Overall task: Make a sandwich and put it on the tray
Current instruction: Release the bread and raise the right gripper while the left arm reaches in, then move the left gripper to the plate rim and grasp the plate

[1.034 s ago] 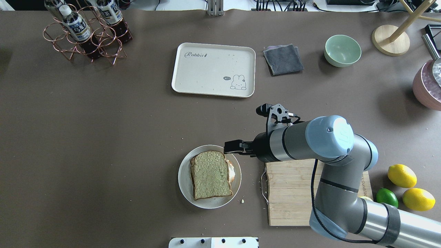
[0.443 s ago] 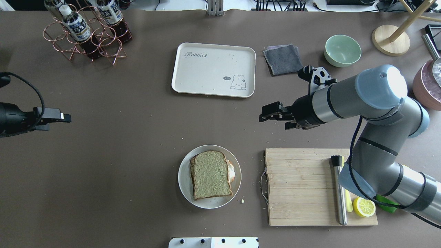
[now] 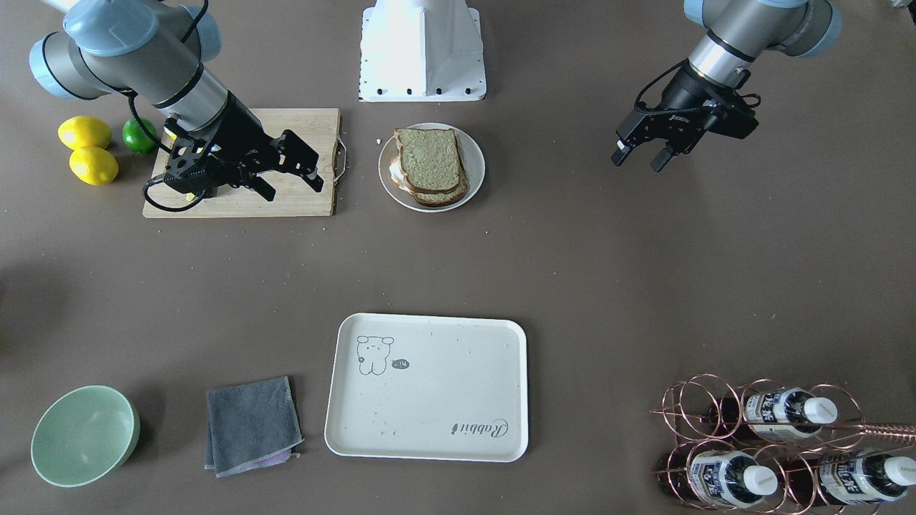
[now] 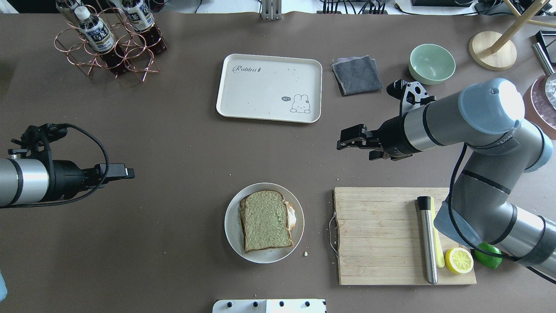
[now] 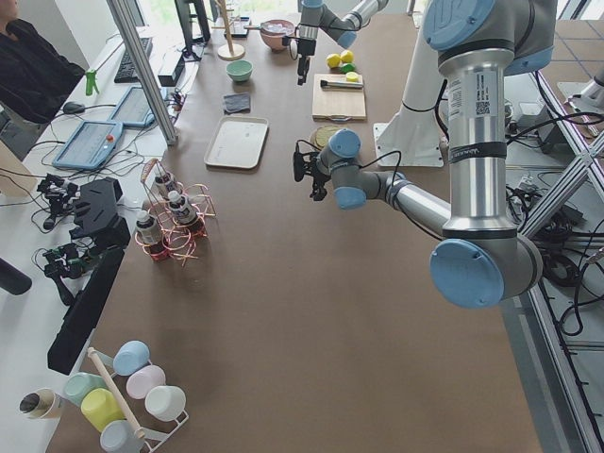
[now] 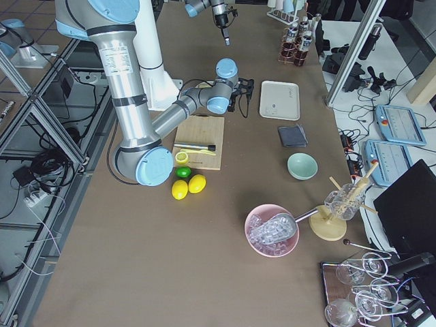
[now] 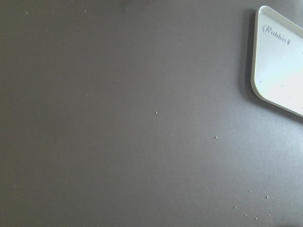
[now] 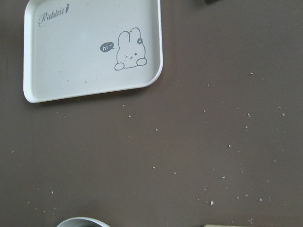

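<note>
Left gripper (image 3: 636, 164) had come further in over the table (image 4: 173, 148) toward the plate (image 4: 231, 224). Right gripper (image 3: 293, 187) had backed off a little more and hung beyond the cutting board (image 4: 373, 234). Both sets of jaws stood apart, empty (clearest from the front-facing camera).

Sandwich (image 4: 265, 219) sat on the plate near the robot's edge, well apart from the tray (image 4: 260, 93) farther out.

Handling, as judged:
- Bread soft and light, a loose stack; top slice likely to slide on the egg (image 4: 292, 217) if pinched or tilted.
- Plate stiff, smooth, probably slippery. The bare rim on the left arm's side looked the best hold; keep it level.

Long axis ran from the robot's side toward the tray, slightly skewed. Egg poked out on the cutting-board side.
</note>
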You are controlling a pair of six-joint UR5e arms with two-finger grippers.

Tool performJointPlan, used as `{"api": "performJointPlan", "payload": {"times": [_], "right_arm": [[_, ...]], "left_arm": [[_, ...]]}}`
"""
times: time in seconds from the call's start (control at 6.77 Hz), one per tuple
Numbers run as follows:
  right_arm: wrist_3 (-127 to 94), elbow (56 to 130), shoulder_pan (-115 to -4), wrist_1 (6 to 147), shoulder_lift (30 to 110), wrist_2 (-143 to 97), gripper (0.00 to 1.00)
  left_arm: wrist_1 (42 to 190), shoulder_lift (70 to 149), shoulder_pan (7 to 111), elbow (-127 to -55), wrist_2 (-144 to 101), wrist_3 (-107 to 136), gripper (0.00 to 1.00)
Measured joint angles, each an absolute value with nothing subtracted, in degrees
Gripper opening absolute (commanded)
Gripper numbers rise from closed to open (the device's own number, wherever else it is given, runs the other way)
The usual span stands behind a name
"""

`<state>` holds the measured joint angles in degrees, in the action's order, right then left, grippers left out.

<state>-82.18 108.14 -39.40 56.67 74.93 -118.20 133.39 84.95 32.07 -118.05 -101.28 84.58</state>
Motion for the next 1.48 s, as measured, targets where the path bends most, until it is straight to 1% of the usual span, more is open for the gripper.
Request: {"api": "performJointPlan", "payload": {"times": [0.15,0.3,0.44,0.74,0.89,1.03,1.48], "right_arm": [[-82.18,108.04,-39.39,56.63,75.15,-117.94,1.0],[-82.18,107.88,-39.39,56.61,75.26,-117.74,1.0],[-82.18,107.72,-39.38,56.6,75.29,-117.56,1.0],[-82.18,107.6,-39.38,56.6,75.59,-117.4,1.0],[-82.16,107.46,-39.34,56.6,75.67,-117.19,1.0],[-82.12,107.23,-39.28,56.6,75.67,-116.88,1.0],[-82.11,106.9,-38.39,56.54,75.63,-115.13,1.0]], "left_arm": [[128.29,87.38,28.76,-119.8,-97.88,84.77,0.98],[125.92,89.61,25.34,-119.93,-94.51,84.98,0.97],[124.63,92.72,22.84,-118.47,-91.87,85.56,0.97],[117.39,103.0,19.36,-114.69,-88.04,87.77,0.88],[113.33,107.15,17.06,-113.65,-85.61,88.75,0.86],[111.71,108.86,15.57,-112.53,-84.11,89.55,0.84],[111.21,109.81,13.05,-110.2,-82.44,90.24,0.67]]}}
